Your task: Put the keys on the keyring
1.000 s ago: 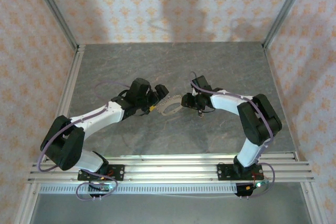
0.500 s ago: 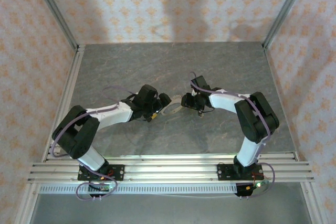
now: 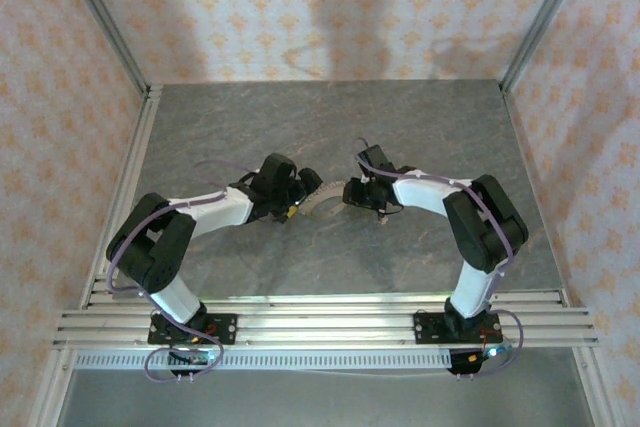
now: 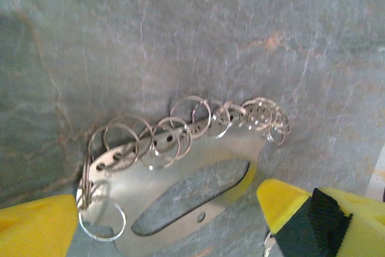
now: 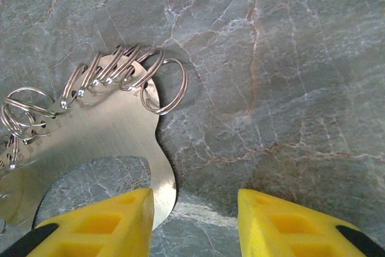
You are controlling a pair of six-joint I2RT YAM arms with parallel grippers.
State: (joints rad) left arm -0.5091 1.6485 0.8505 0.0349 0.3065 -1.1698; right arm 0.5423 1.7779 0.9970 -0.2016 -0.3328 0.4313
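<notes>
A flat silvery metal plate (image 4: pixel 180 173) with a long slot lies on the table, and several thin keyrings (image 4: pixel 186 115) are threaded through holes along its curved edge. The same plate (image 5: pixel 102 142) shows in the right wrist view, with an end keyring (image 5: pixel 165 88). My left gripper (image 4: pixel 168 209) is open wide, its yellow fingers (image 4: pixel 295 203) on either side of the plate. My right gripper (image 5: pixel 195 209) is open at the plate's end, its left finger (image 5: pixel 114 224) over the plate's edge. From above, the left gripper (image 3: pixel 306 187) and right gripper (image 3: pixel 350 193) face each other across the plate (image 3: pixel 322 205). A key partly shows on the table, just on the near side of the right gripper.
The grey marbled tabletop (image 3: pixel 420 127) is bounded by aluminium rails on the left (image 3: pixel 135 167) and along the near edge (image 3: pixel 330 322). Patterned walls stand on three sides. A small bit of metal (image 4: pixel 269 245) peeks out beside the left gripper's right finger.
The left arm has folded inward, its elbow swinging right, and its gripper has come closer over the plate. The right gripper has edged slightly left and back and narrowed a little.
</notes>
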